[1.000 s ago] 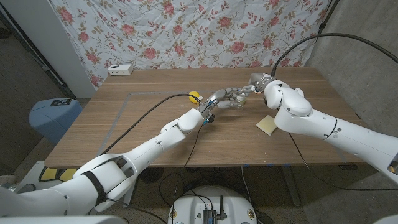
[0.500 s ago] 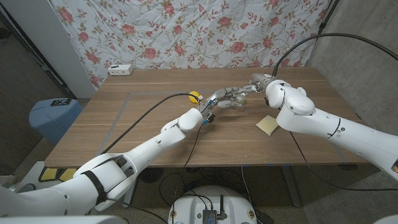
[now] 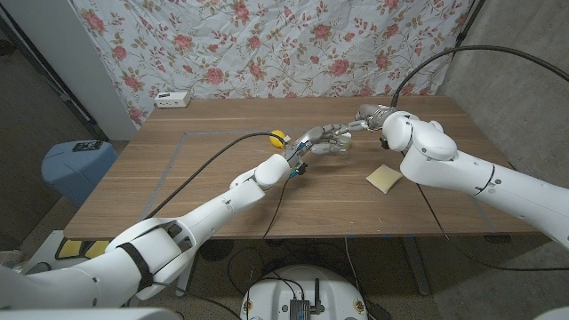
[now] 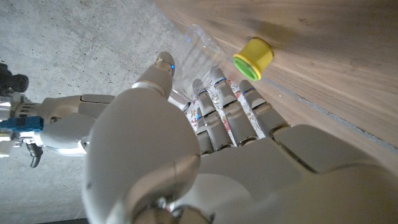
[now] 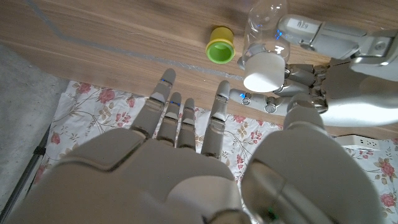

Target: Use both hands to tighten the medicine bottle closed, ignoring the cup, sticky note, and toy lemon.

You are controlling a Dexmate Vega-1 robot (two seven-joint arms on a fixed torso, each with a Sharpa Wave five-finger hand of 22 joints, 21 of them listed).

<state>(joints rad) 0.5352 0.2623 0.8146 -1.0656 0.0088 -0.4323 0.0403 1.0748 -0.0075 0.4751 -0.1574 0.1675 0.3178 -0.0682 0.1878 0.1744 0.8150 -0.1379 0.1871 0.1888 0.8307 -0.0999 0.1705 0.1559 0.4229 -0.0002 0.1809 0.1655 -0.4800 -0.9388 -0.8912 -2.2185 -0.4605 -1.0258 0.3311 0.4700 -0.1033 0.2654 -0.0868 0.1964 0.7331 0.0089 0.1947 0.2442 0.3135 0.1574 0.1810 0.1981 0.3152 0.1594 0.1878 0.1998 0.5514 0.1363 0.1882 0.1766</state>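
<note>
Glossy white arm shells with black joint bands; black cables along both arms; pale grey left hand (image 3: 322,140) and right hand (image 3: 366,118), blue fingertip lights.

Lying near the table's (image 3: 178,178) middle: a yellow-and-green cup (image 3: 278,138). Sitting toward the right edge: a pale yellow sticky note (image 3: 382,178). Resting at the far left corner: a white power strip (image 3: 172,100). Hanging behind: a floral cloth (image 3: 267,44). Standing left of the table: a blue bin (image 3: 76,164).

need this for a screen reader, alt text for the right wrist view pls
The robot's left hand grips a clear medicine bottle with a white cap, while the right hand reaches toward it, fingers spread, holding nothing. A yellow-and-green cup lies on the wooden table beside the bottle.
</note>
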